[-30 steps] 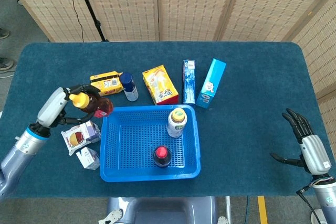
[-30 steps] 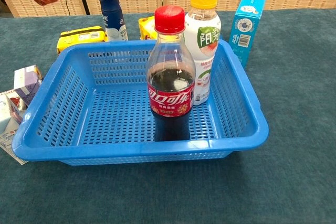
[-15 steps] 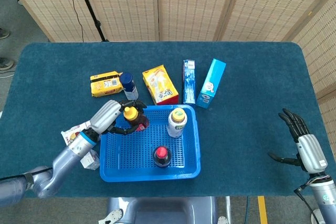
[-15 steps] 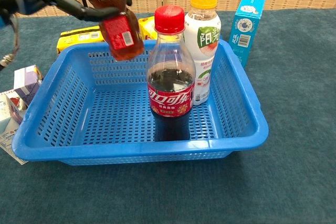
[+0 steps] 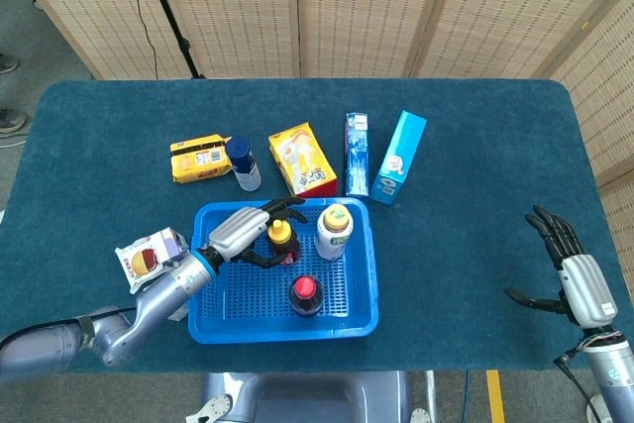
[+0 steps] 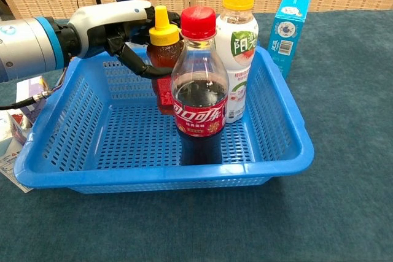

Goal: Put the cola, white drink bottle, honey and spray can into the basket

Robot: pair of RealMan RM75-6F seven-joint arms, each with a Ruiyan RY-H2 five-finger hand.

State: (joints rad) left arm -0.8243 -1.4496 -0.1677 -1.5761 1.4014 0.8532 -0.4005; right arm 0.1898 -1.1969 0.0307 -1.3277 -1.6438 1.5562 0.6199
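Honey moved down into basket | left robot hand releasing honey | right robot hand released, fingers spread

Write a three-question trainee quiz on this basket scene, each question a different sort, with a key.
1. True or false: the cola stands inside the basket.
2. Which hand releases the honey? A) left hand B) right hand
3. Fill in: the spray can stands ____ the basket.

Key: 1 true. 2 A. 3 outside.
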